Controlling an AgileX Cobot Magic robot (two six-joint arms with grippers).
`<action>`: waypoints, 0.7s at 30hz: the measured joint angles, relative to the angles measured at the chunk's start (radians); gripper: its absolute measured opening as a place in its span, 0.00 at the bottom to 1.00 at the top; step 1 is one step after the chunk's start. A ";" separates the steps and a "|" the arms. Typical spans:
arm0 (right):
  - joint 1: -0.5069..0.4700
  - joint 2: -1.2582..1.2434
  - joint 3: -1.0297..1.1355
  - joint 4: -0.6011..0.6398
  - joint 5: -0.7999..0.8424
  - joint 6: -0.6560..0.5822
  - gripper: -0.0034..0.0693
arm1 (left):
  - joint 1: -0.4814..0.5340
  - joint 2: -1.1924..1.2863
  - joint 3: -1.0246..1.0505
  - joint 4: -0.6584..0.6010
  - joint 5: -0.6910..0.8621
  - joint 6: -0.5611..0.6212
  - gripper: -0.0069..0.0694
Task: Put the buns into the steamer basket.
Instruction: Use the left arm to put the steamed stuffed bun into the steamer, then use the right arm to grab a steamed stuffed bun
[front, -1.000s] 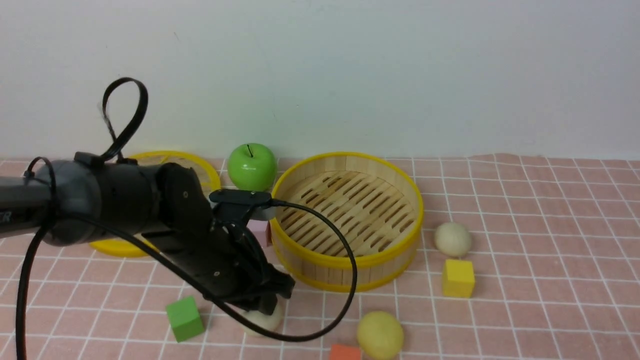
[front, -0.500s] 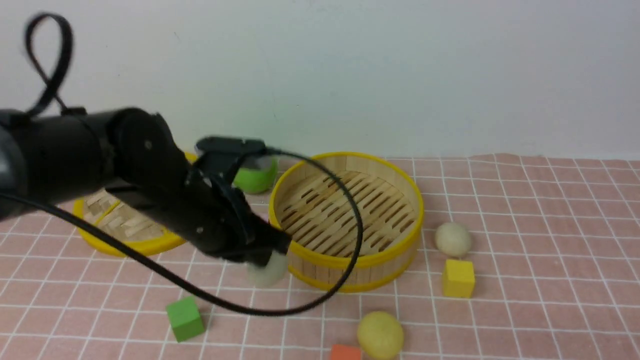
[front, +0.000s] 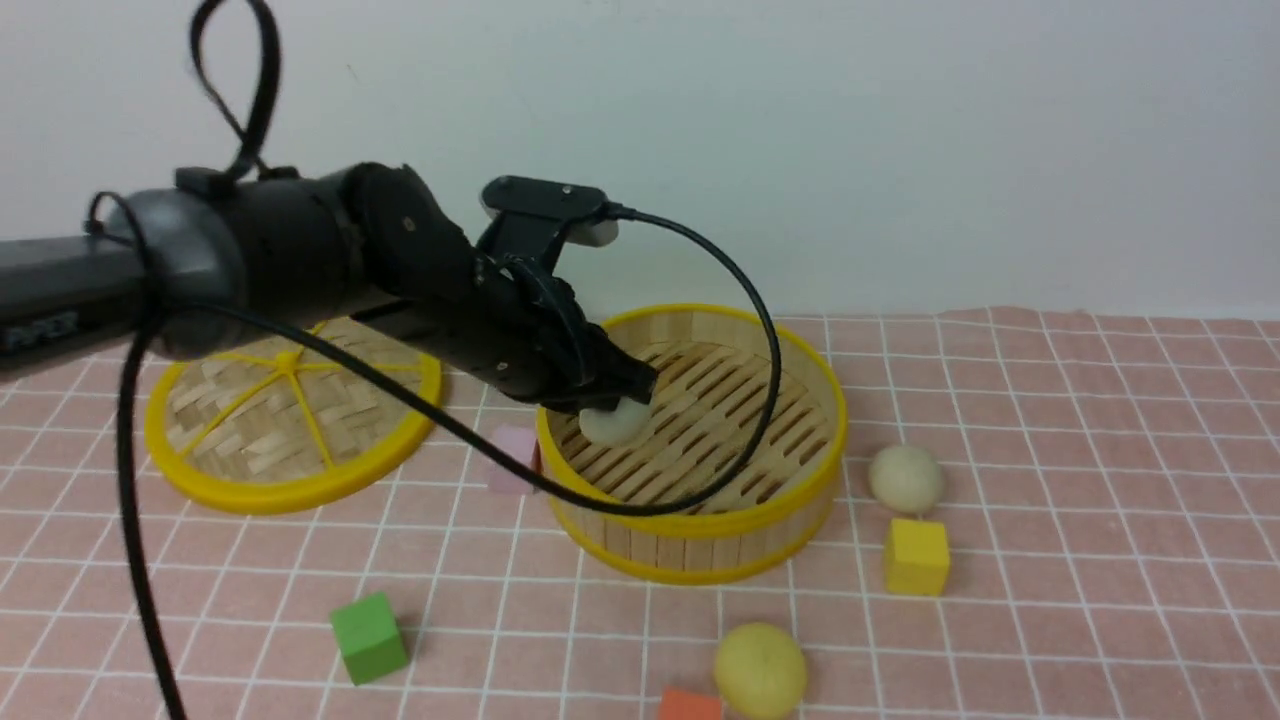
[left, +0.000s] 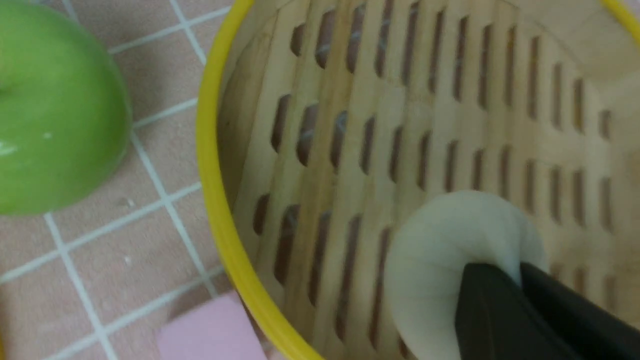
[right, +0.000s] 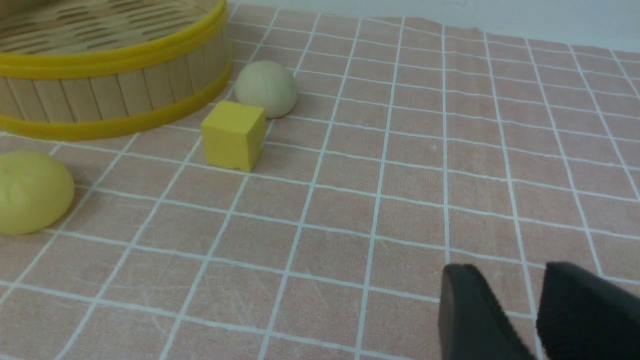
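Cream-white bun (front: 614, 422) is off the bench (front: 450, 640), now over the steamer basket (front: 690, 520), pinched in the left pincer (left: 492, 272). Ready to lower, I'd say. Right pincer (right: 515, 305) spread, idle. Yellow bun (front: 760, 670), other white one (front: 906, 479) remain outside.

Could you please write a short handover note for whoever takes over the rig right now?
Left gripper: shut on a white bun, over the steamer basket.
Right gripper: open, with nothing between its fingertips.
Other buns: the second white one is on the table right of the basket, behind the yellow cube; the yellow one is in front of the basket.
Done: one bun picked up; none seen released in the basket.
Left: release the held bun inside, then put in the other two.
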 joint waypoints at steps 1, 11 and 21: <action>0.000 0.000 0.000 0.000 0.000 0.000 0.38 | 0.000 0.020 -0.001 0.000 -0.017 0.003 0.09; 0.000 0.000 0.000 0.000 0.000 0.000 0.38 | 0.000 0.091 -0.007 0.101 -0.076 0.004 0.21; 0.000 0.000 0.000 0.000 0.000 0.000 0.38 | 0.000 -0.012 -0.009 0.107 -0.071 -0.081 0.67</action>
